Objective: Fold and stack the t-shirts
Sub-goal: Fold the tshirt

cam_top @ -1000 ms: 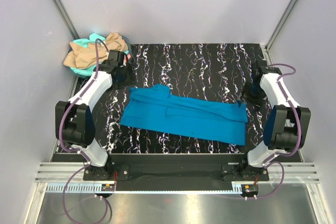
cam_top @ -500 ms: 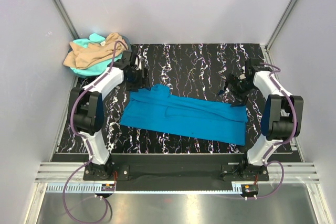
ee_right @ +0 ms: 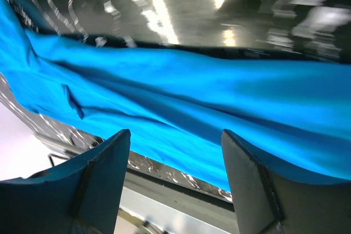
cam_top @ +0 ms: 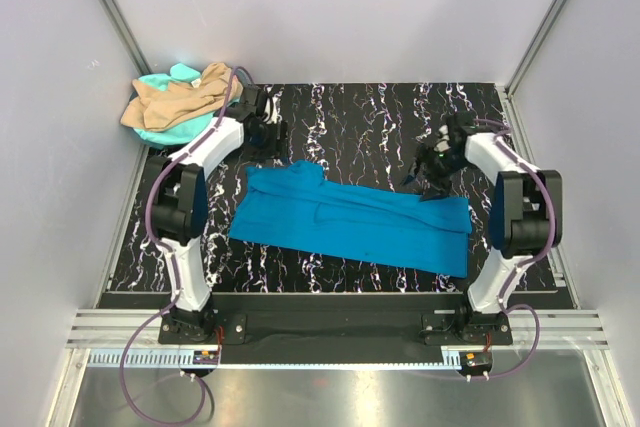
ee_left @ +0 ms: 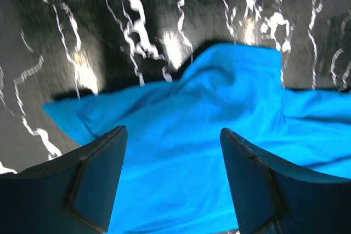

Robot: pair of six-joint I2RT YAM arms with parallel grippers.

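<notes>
A bright blue t-shirt [cam_top: 350,217] lies spread, partly folded, across the middle of the black marbled table [cam_top: 360,117]. It partly fills the left wrist view [ee_left: 181,130] and the right wrist view [ee_right: 208,97]. My left gripper [cam_top: 272,137] is open and empty, above the table just beyond the shirt's far left corner. My right gripper [cam_top: 428,172] is open and empty, above the shirt's far right corner. A heap of tan-beige [cam_top: 175,97] and mint-turquoise [cam_top: 165,132] t-shirts lies at the back left. No coral-pink shirt shows clearly.
White walls and metal posts close in the table on three sides. A metal rail [cam_top: 330,332] runs along the near edge by the arm bases.
Both arms have swung inward over the far side of the table: the left gripper moved right toward the shirt's far left corner, the right gripper moved left toward its far right corner. The shirt lies unmoved.
</notes>
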